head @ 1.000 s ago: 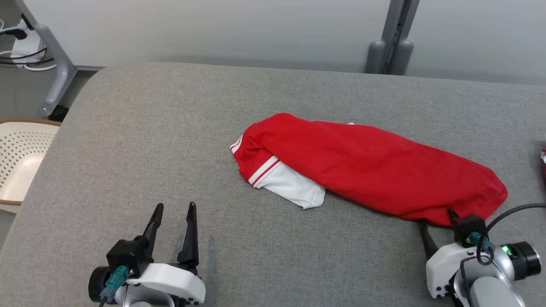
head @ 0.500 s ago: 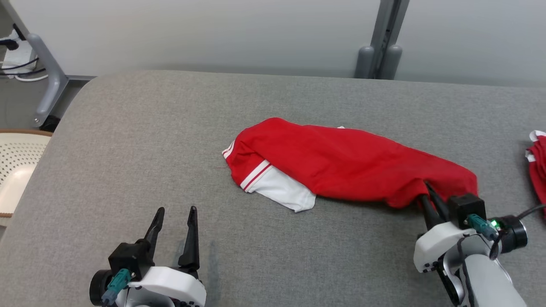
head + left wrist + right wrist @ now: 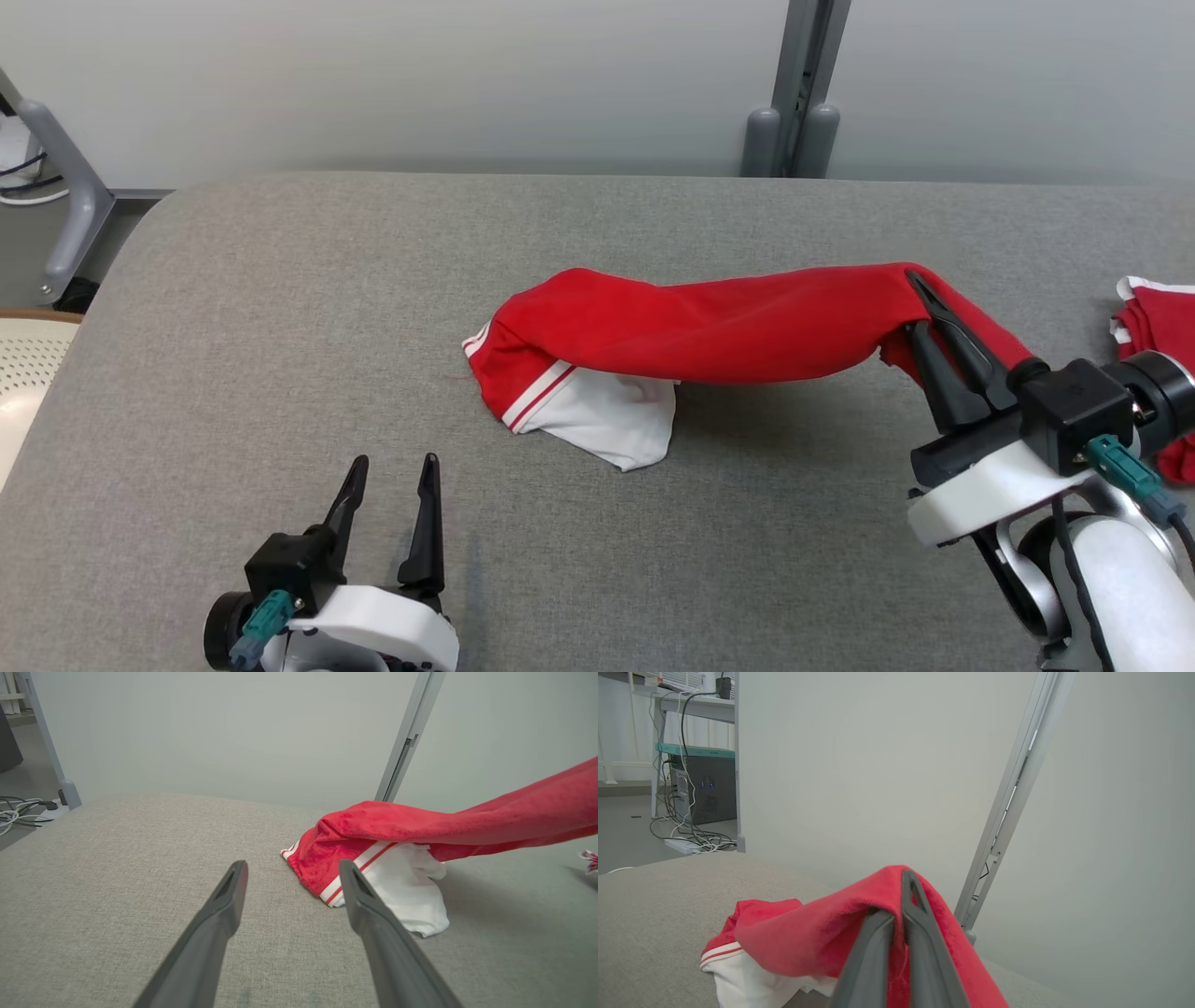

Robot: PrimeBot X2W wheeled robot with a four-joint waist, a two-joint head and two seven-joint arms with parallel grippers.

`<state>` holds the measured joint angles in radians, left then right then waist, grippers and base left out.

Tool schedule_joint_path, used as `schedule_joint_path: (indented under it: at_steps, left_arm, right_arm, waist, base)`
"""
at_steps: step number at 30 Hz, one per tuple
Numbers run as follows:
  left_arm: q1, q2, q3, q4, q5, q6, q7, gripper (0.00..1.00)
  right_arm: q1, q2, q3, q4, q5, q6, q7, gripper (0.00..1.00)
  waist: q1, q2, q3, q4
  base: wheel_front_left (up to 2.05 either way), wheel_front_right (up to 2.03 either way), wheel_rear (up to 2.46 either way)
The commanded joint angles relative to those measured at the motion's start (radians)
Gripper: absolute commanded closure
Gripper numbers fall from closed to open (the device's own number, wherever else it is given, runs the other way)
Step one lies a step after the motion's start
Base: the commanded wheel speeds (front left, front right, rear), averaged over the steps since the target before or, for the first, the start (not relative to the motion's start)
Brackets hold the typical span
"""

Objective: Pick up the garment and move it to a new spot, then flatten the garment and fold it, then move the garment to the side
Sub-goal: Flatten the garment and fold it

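Observation:
The garment [image 3: 709, 322] is a red shirt with a white sleeve and red-and-white striped trim, stretched across the grey table [image 3: 280, 308]. Its right end hangs in the air, pinched by my right gripper [image 3: 913, 303], which is shut on the red cloth; the left end with the white sleeve [image 3: 607, 425] rests on the table. In the right wrist view the garment [image 3: 822, 933] drapes over my closed right gripper [image 3: 896, 900]. My left gripper [image 3: 392, 464] stands open near the front left, apart from the cloth. In the left wrist view its fingers [image 3: 229, 896] are spread, with the garment [image 3: 387, 835] beyond them.
A second red-and-white piece of cloth [image 3: 1153, 322] lies at the table's right edge, behind my right wrist. A pale perforated basket [image 3: 23, 373] stands off the left edge. A grey post [image 3: 794, 93] rises behind the table against the wall.
My right gripper has shut on the garment's right end and lifted it up and back off the table. The head camera has shifted. The left gripper has stayed open and still.

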<state>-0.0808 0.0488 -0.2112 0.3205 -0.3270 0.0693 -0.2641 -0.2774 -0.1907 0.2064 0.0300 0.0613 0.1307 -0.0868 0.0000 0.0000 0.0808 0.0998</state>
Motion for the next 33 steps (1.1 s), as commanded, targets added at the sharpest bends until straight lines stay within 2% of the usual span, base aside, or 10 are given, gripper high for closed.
schedule_joint_path:
  at_steps: [1, 4, 8, 18, 28, 29, 30, 31, 32, 33]
  left_arm:
    - [-0.007, 0.004, 0.001, -0.004, -0.005, 0.004, 0.000, 0.00]
    - [-0.013, 0.004, 0.001, -0.008, -0.009, 0.008, 0.000, 0.00]
    - [-0.028, 0.004, -0.005, -0.011, -0.010, 0.006, 0.000, 0.00]
    - [-0.073, 0.004, -0.023, -0.015, -0.015, 0.007, 0.000, 0.00]
    - [-0.105, 0.003, -0.032, -0.026, 0.002, 0.007, 0.000, 0.00]
    - [-0.109, 0.003, -0.033, -0.027, 0.006, 0.004, 0.000, 0.00]
    - [-0.115, 0.004, -0.033, -0.029, 0.006, 0.003, 0.000, 0.00]
    - [-0.121, 0.004, -0.035, -0.030, 0.007, 0.003, 0.000, 0.00]
    - [-0.124, 0.004, -0.037, -0.031, 0.010, 0.002, 0.000, 0.00]
    - [-0.125, 0.004, -0.040, -0.032, 0.011, 0.002, 0.000, 0.00]
  right_arm:
    - [0.013, -0.011, 0.009, -0.034, 0.013, 0.000, 0.023, 1.00]
    - [0.026, -0.021, 0.030, -0.099, 0.065, 0.000, 0.091, 1.00]
    - [-0.006, -0.043, 0.012, -0.056, 0.115, 0.000, 0.167, 1.00]
    - [-0.202, -0.120, -0.144, 0.370, 0.112, 0.000, 0.141, 1.00]
    - [-0.408, -0.165, -0.199, 0.680, 0.081, 0.000, 0.087, 1.00]
    - [-0.431, -0.167, -0.197, 0.704, 0.074, 0.000, 0.080, 0.89]
    - [-0.456, -0.165, -0.196, 0.727, 0.068, 0.000, 0.073, 0.67]
    - [-0.478, -0.161, -0.199, 0.752, 0.064, 0.000, 0.064, 0.55]
    - [-0.497, -0.158, -0.203, 0.777, 0.057, 0.000, 0.057, 0.00]
    - [-0.516, -0.160, -0.204, 0.798, 0.042, 0.000, 0.043, 0.00]
  waist:
    - [0.0000, 0.0000, 0.004, 0.008]
    - [0.0000, 0.0000, 0.012, 0.022]
    - [0.0000, 0.0000, 0.030, 0.042]
    - [0.0000, 0.0000, 0.107, 0.108]
    - [0.0000, 0.0000, 0.178, 0.143]
    - [0.0000, 0.0000, 0.185, 0.145]
    - [0.0000, 0.0000, 0.191, 0.146]
    - [0.0000, 0.0000, 0.195, 0.146]
    - [0.0000, 0.0000, 0.200, 0.147]
    - [0.0000, 0.0000, 0.203, 0.147]
  base:
    - [0.00, 0.00, 0.00]
    - [0.00, 0.00, 0.00]
    - [0.00, 0.00, 0.00]
    - [0.00, 0.00, 0.00]
    - [0.00, 0.00, 0.00]
    - [0.00, 0.00, 0.00]
    - [0.00, 0.00, 0.00]
    - [0.00, 0.00, 0.00]
    - [0.00, 0.00, 0.00]
    - [0.00, 0.00, 0.00]
